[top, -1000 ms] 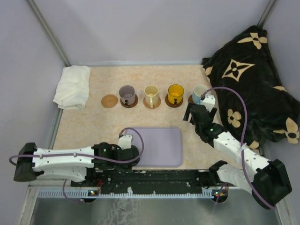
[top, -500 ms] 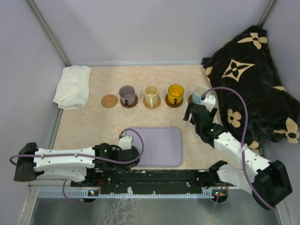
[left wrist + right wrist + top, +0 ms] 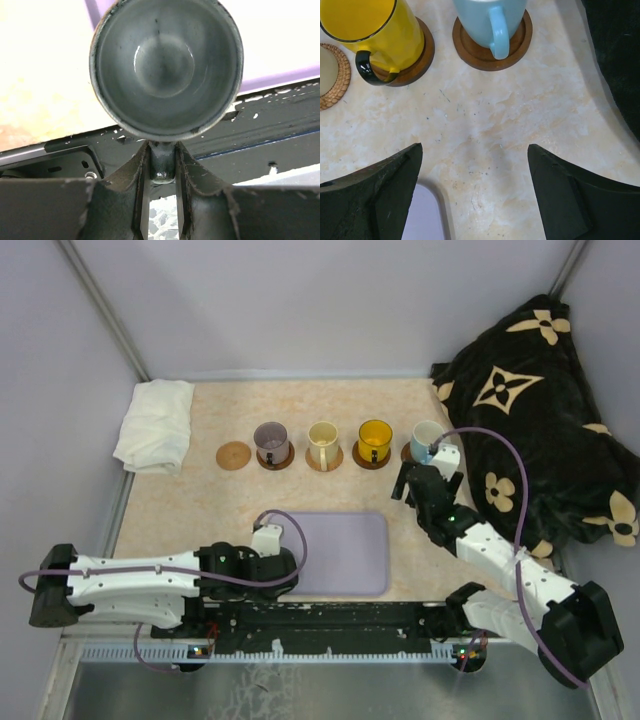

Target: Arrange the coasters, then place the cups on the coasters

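A grey-green cup (image 3: pixel 166 70) fills the left wrist view, seen from above over the near left corner of the lavender tray (image 3: pixel 345 552). My left gripper (image 3: pixel 162 167) is shut on its handle; from the top view the cup is hidden under that gripper (image 3: pixel 268 542). Farther back runs a row: an empty tan coaster (image 3: pixel 233 455), then the purple-grey cup (image 3: pixel 272 441), cream cup (image 3: pixel 323 444), yellow cup (image 3: pixel 375 440) and light blue cup (image 3: pixel 425 438), each on a coaster. My right gripper (image 3: pixel 425 475) stands open just near of the light blue cup (image 3: pixel 490 20), nothing between its fingers.
A folded white cloth (image 3: pixel 155 425) lies at the back left. A dark blanket with a pale flower pattern (image 3: pixel 540 420) is heaped along the right side, close to my right arm. Grey walls close in the table on three sides.
My left gripper's jaws have closed onto the grey-green cup's handle. Both arms have stayed almost where they were.
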Available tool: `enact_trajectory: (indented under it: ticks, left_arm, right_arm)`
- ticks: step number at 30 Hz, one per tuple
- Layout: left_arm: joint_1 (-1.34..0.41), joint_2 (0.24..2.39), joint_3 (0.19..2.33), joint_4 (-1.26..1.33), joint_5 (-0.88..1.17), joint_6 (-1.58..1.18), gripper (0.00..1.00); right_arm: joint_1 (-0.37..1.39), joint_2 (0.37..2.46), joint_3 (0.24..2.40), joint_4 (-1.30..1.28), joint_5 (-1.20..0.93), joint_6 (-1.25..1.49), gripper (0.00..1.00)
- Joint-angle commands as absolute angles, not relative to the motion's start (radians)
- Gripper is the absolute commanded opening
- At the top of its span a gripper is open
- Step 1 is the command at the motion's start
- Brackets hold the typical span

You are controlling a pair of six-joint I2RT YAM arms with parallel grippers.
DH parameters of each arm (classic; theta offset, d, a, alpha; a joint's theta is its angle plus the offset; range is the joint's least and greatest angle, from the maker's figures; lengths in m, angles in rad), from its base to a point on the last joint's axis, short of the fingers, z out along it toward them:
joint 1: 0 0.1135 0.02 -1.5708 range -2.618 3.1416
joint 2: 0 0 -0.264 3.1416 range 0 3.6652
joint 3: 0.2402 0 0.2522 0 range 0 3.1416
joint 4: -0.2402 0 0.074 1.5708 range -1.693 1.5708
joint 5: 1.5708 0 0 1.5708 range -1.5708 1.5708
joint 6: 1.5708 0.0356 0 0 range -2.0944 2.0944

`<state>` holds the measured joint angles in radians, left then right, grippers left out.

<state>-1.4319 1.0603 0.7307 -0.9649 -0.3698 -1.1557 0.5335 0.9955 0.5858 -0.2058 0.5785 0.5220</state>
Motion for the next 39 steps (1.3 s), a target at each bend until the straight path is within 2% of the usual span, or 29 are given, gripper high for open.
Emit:
enact_trajectory:
  ticks: [1,8,20,25,28,31,35,39]
  left_arm:
    - [-1.44,1.053,0.846,-1.039,-0.492,-1.151,0.0]
    - [-1.44,1.044,0.923,-1.161,-0.671,-1.211,0.0]
    - [-1.435,1.051,0.938,-1.196,-0.867,-1.297,0.0]
    - [-1.371,1.058,0.91,-1.162,-0.978,-1.305,0.0]
    - [-1.263,1.035,0.872,-1.032,-1.022,-1.173,0.0]
    - [-1.122,0.97,0.801,-0.757,-1.005,-0.882,0.0]
    - [-0.923,0.88,0.702,-0.382,-0.879,-0.576,0.0]
    - [-0.743,0.907,0.692,-0.259,-0.735,-0.428,0.0]
  right_arm:
    - [0.529,0.969,0.574,-0.171,0.598,0.533,0.86]
    - [0.529,0.966,0.564,-0.163,0.602,0.533,0.86]
    - [0.529,0.972,0.559,-0.152,0.6,0.533,0.86]
    - [0.529,0.976,0.552,-0.144,0.599,0.53,0.86]
    - [0.529,0.976,0.552,-0.145,0.605,0.521,0.86]
    - [0.528,0.974,0.549,-0.143,0.613,0.512,0.86]
    - [0.528,0.963,0.544,-0.142,0.624,0.505,0.87]
    - [0.529,0.957,0.538,-0.133,0.632,0.495,0.87]
